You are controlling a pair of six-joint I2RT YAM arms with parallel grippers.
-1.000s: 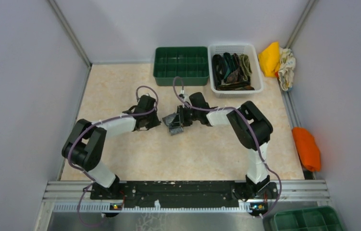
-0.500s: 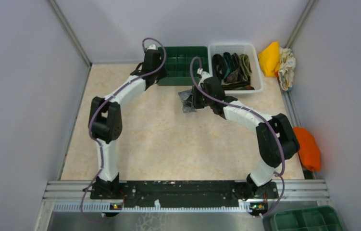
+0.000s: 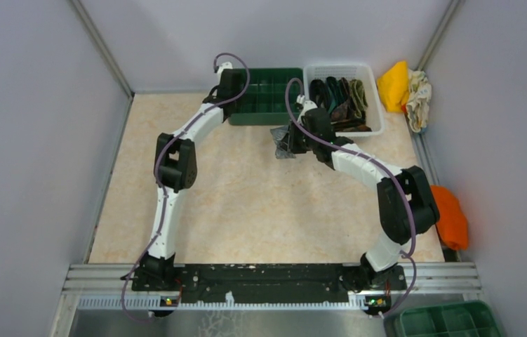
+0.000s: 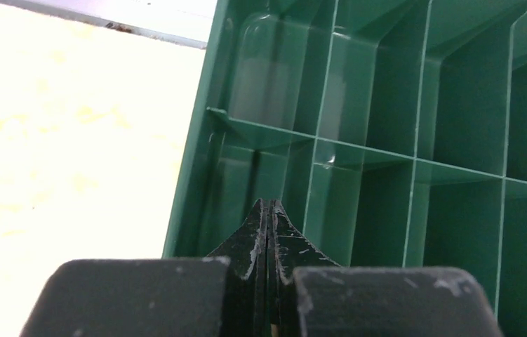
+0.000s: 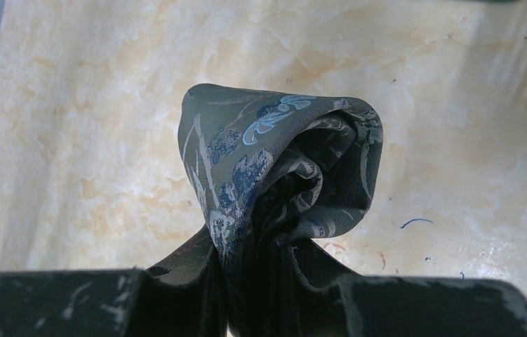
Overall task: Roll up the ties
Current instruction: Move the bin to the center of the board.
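The right gripper (image 5: 257, 263) is closed to a narrow gap on the rolled tie (image 5: 281, 154), pinching the near end of the coil, while the far end stands free over the table (image 3: 246, 210). In the top view the roll is just outside the green tray (image 3: 264, 118), at about 5 o'clock from the middle of the tray. The main danger, I think, is that the coil opens: the cloth looks smooth and slippery, the layers are loose and a little crushed, not a tight round spiral, and only one end is held. If the jaws let go too high or tilted, the roll can spring open or land across a divider and not in one compartment. The left gripper (image 4: 269, 217) is fully shut and holds nothing; it hangs above the 9 o'clock side of the tray, so the two arms could meet there. The tie is grey woven fabric with a pale blue flower pattern and a soft shine. The tray is hard glossy plastic with thin straight walls. The white basket (image 3: 376, 105), at 3 o'clock of the tray, holds more dark ties (image 3: 337, 102).
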